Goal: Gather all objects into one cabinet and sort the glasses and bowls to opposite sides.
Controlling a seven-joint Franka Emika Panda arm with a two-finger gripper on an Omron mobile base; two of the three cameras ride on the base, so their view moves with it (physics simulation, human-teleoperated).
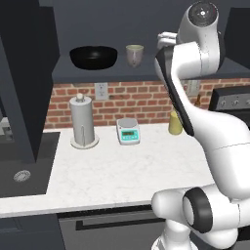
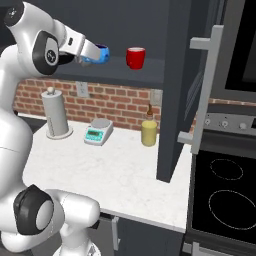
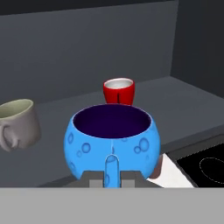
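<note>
My gripper (image 2: 93, 53) is shut on the small blue mug (image 2: 101, 54), holding it at the front of the open dark cabinet's shelf (image 2: 120, 76). In the hand view the blue mug (image 3: 111, 138) shows a dark inside, and my gripper (image 3: 111, 178) pinches its small handle. On the shelf behind it stands the red cup (image 3: 118, 90) (image 2: 135, 58). The grey-beige cup (image 3: 17, 121) (image 1: 135, 54) stands to the left. Further left on the shelf (image 1: 97, 74) sits the wide black bowl (image 1: 93, 57).
On the white counter (image 1: 107, 171) stand a paper towel holder (image 1: 84, 122), a small scale (image 1: 128, 131) and a yellow bottle (image 2: 148, 132). A sink (image 1: 22, 171) lies left. An open door with a steel bar handle (image 2: 206, 85) juts out right, above the stove (image 2: 225, 195).
</note>
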